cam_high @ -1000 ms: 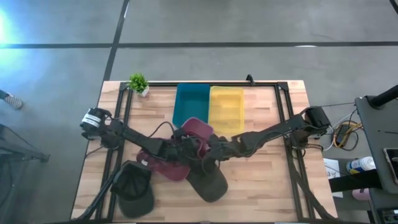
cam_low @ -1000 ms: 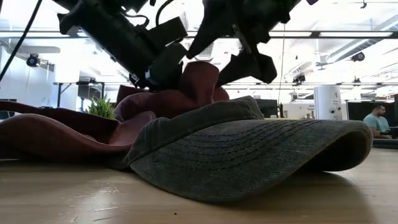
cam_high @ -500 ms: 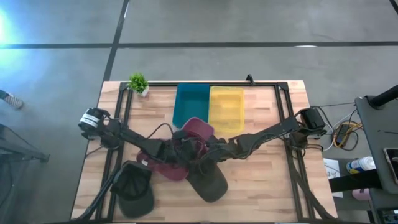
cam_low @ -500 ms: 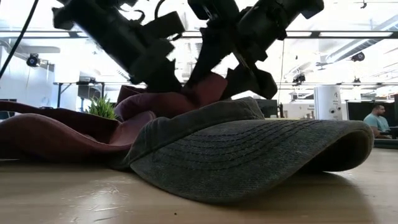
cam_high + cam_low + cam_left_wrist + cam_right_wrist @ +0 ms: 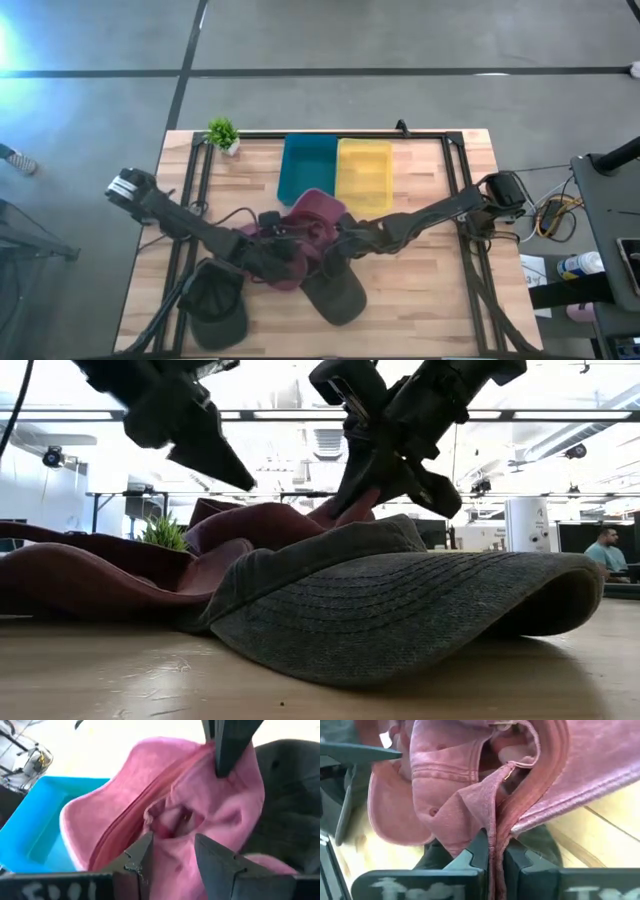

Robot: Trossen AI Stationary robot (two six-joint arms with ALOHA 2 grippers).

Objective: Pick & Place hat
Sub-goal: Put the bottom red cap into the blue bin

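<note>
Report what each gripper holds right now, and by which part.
The right gripper is shut on the maroon hat, pinching a fold of its fabric edge. The left gripper holds nothing; its fingers stand open just short of that hat.

Matt cloth hat (image 5: 312, 215), wooden table (image 5: 420, 300)

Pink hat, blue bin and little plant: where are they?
pink hat (image 5: 318, 207), high view, on its crown
blue bin (image 5: 308, 163), high view, on its floor
little plant (image 5: 221, 131), high view, on its leaves
</note>
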